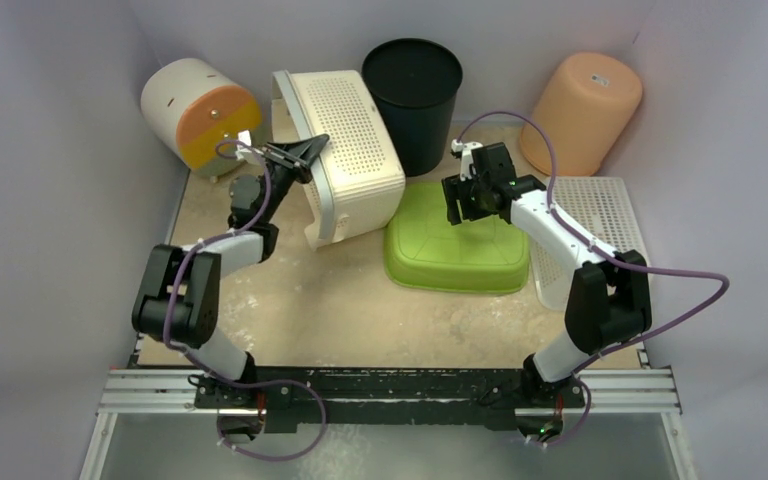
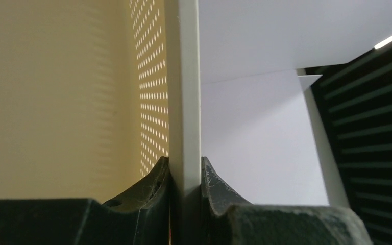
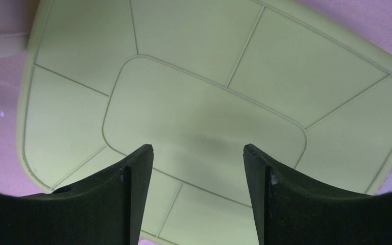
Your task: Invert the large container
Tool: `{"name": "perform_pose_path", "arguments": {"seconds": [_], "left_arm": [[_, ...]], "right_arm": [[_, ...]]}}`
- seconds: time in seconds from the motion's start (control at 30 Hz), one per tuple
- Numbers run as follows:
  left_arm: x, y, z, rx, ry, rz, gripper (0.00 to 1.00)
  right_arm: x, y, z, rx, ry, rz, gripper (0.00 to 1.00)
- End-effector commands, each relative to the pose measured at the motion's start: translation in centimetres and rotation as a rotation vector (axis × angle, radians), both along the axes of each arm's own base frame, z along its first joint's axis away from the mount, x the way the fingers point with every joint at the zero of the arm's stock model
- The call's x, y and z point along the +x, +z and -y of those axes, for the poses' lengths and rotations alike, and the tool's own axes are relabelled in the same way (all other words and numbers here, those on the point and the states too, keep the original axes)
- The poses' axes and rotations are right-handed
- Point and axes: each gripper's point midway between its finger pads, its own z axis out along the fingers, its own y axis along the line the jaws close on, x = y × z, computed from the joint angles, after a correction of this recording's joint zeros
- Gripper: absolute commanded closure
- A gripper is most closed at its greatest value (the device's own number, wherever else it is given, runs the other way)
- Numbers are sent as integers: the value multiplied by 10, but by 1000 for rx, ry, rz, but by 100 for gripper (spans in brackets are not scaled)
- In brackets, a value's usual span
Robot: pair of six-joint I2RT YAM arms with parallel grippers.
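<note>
Clamping perforated cream container (image 1: 355, 130), left claw (image 2: 185, 164).

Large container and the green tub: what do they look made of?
Large container: probably moulded plastic, cream, matte; rows of small holes in one face, thin rim that the left gripper is shut on. Green tub: probably plastic too, lime, smooth with a slight sheen; raised moulded lines cross its upturned base.
</note>
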Motion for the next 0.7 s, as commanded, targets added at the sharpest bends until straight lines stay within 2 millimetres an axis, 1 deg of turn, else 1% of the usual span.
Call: {"name": "perform_pose_path", "arguments": {"seconds": [0.0, 0.03, 0.07, 0.13, 0.17, 0.23, 0.27, 0.3, 0.33, 0.4, 0.47, 0.53, 0.57, 0.63, 0.67], "left_arm": [[-60, 88, 21, -322, -248, 328, 100], [-57, 79, 21, -317, -241, 302, 100], [-54, 64, 23, -288, -227, 260, 100], [-47, 27, 24, -216, -184, 154, 100], [-46, 10, 20, -188, -163, 113, 100], [-46, -27, 6, -156, -119, 24, 100], [-48, -49, -3, -141, -94, -35, 100], [-48, -61, -12, -130, -72, -66, 100], [-49, -78, -22, -109, -49, -112, 100], [-53, -116, -40, -47, 4, -230, 100], [-57, -147, -53, 39, 35, -335, 100], [-64, -182, -63, 121, 56, -471, 100], [-68, -196, -66, 147, 59, -527, 100], [-74, -213, -66, 170, 48, -596, 100], [-75, -215, -66, 178, 40, -601, 98]], "right_arm": [[9, 12, -5, 31, 6, 21, 32], [8, 12, -6, 32, 5, 20, 32], [8, 12, -5, 32, 4, 20, 32], [8, 11, -5, 29, 5, 19, 32], [8, 12, -4, 29, 3, 20, 32], [8, 13, -3, 28, 1, 23, 32], [8, 13, -4, 30, 2, 24, 32], [7, 13, -4, 32, 3, 22, 32], [7, 12, -4, 33, 4, 19, 32], [7, 9, -4, 32, 5, 14, 32], [8, 7, -4, 30, 6, 11, 32], [9, 5, -5, 28, 7, 8, 32], [9, 4, -5, 28, 8, 6, 32], [9, 3, -4, 26, 6, 4, 32], [9, 3, -4, 25, 5, 3, 32]]}}
